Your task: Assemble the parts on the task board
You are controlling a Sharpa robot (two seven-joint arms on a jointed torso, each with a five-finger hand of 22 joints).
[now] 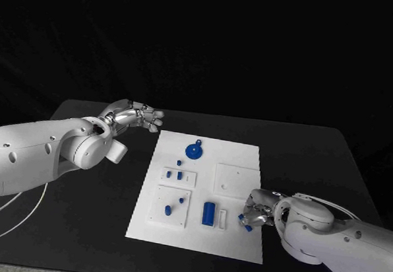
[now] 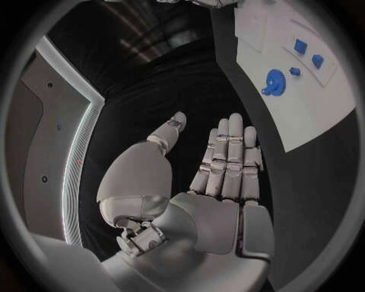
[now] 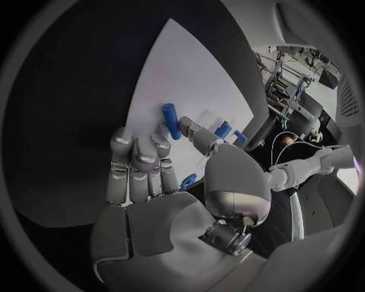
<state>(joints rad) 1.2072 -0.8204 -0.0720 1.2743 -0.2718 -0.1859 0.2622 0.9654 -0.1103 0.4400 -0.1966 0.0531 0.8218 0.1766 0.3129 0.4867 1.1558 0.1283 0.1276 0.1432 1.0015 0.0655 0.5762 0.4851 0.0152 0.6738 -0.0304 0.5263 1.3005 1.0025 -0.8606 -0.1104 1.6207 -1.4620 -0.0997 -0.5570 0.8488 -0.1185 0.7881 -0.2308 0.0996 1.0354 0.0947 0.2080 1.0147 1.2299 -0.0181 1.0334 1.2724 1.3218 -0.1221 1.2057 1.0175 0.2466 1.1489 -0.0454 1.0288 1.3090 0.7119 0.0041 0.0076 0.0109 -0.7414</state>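
Resting over the flat white task board (image 1: 233, 236), the right hand (image 1: 258, 214) hangs nearly closed beside a blue cylinder (image 1: 209, 214).

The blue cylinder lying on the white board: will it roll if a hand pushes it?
Probably. The blue cylinder lies on its rounded side on the smooth task board, so a sideways push may roll it. It looks rigid and small, likely light.

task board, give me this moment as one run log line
left hand: open, off the task board, holds nothing | right hand: over board's near right corner, fingers by small blue part, hold unclear | blue gear: on board
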